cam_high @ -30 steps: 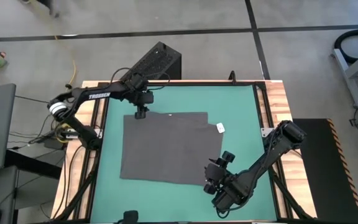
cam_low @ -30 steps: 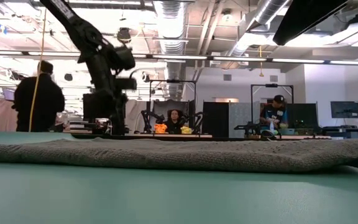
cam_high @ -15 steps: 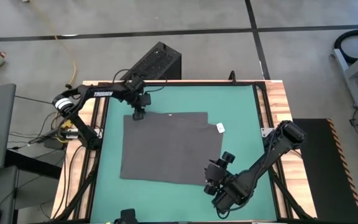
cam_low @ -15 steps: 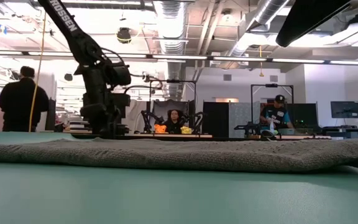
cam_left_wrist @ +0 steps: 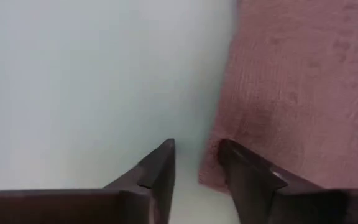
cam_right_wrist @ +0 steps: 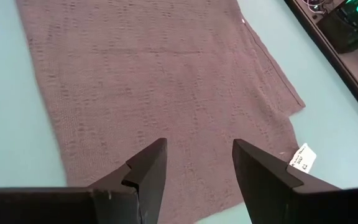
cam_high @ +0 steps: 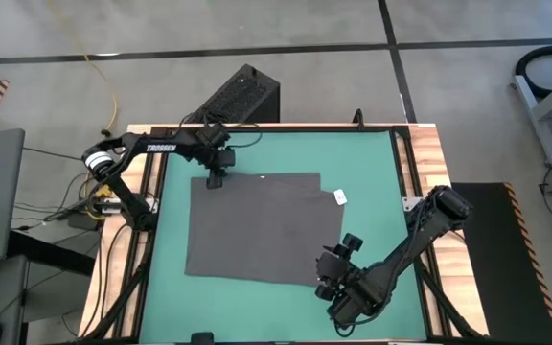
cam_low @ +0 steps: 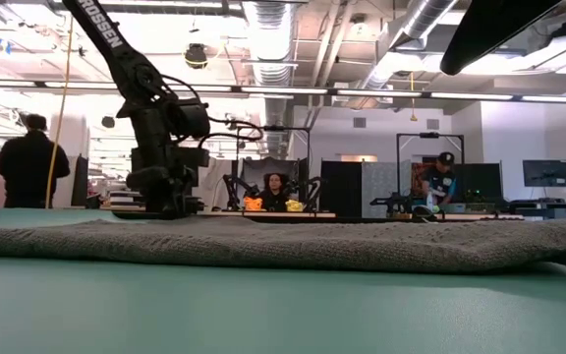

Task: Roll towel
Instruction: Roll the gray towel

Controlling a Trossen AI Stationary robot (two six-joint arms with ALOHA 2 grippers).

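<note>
The towel (cam_high: 262,228) is lying flat and unrolled in the middle of the green mat (cam_high: 372,163) that covers the desk, its white tag (cam_high: 339,197) sticking out at the 3 o'clock edge. From above, its slightly longer side seems to be running from 9 to 3 o'clock.

The left gripper (cam_high: 215,180) is sitting low at the towel's 11 o'clock corner. In the left wrist view its fingers (cam_left_wrist: 160,168) are standing apart with only a narrow gap, one on bare mat and the other over the fabric, so the towel's edge is lying right between them. They are straddling the corner and I cannot see them clamped on cloth yet; nothing looks lifted.

The right gripper (cam_high: 329,275) is hovering at the opposite corner, around 5 o'clock, with its fingers (cam_right_wrist: 146,167) clearly apart and empty. Its own camera is looking along the whole towel, which stretches away ahead of it with the tag off to one side.

I am judging that the roll is barely beginning. The left arm is plainly the one at work, and everything turns on that corner: the towel's body lies towards 5 o'clock from the left fingers, so a pinched edge would have to travel that way, over the cloth.
</note>
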